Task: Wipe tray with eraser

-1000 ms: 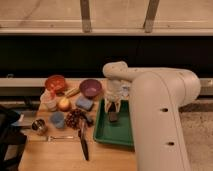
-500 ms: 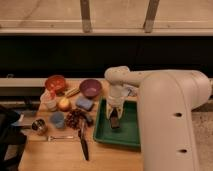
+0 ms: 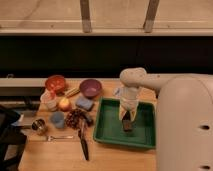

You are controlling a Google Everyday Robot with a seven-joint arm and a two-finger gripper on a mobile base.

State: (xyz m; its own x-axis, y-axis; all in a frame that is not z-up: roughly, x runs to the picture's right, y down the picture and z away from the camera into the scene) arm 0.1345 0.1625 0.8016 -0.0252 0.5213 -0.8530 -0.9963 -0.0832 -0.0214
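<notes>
Eraser (image 3: 127,125): a small dark block that hangs a little above the floor of the tray (image 3: 106,134), near the middle of the part of the floor that shows.

Camera view, task items:
- The tray is a shallow green rectangle with a raised rim. It lies on the right half of the wooden tabletop (image 3: 60,159). Its right edge shows just left of the robot arm's lower segment.
- The pincer (image 3: 126,118) points straight down into the tray, directly above the eraser. Its fingers are closed on the top of the eraser, and the eraser's underside is a little above the tray floor.
- The white arm reaches in from the right. Its wrist hangs over the far half of the tray, and its large lower segment fills the lower right of the view.

Camera view, other items, all left of the tray and outside it:
- A red bowl (image 3: 56,82) and a purple bowl (image 3: 90,88) stand along the far edge of the tabletop.
- A blue-grey sponge (image 3: 84,103) lies just beside the tray's far left corner.
- A black-handled knife (image 3: 84,145) lies near the tray's near left corner, with the handle toward the front edge.
- A fork (image 3: 54,137) lies left of the knife.
- A small blue cup (image 3: 57,119) stands between the sponge and the fork.
</notes>
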